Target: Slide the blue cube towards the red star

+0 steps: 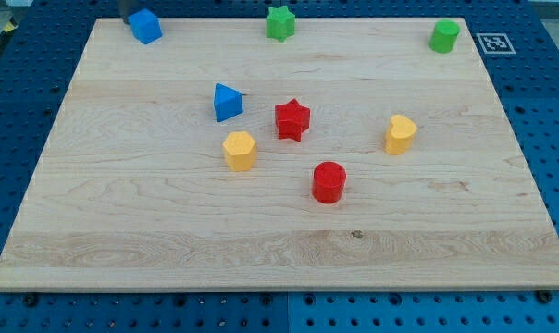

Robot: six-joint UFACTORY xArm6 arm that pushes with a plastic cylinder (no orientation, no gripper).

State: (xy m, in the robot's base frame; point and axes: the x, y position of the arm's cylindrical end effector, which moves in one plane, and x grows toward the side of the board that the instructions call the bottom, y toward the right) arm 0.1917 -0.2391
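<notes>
A: Where was the blue cube [145, 26]?
B: At the board's top-left edge, well apart from the red star [292, 120] mid-board. My tip [131, 19] seemed to be touching the cube's upper-left; no jaws, so it gripped nothing.
A: Risk?
B: The blue wedge-shaped block [228, 102] sat close to the path; an off-centre push could've knocked it.

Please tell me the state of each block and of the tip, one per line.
blue cube: top left edge, far from star
red star: mid-board, flat
blue triangle: left of star, apart
yellow hexagon: upright
red cylinder: upright
my tip: just left of cube, mostly cropped
</notes>
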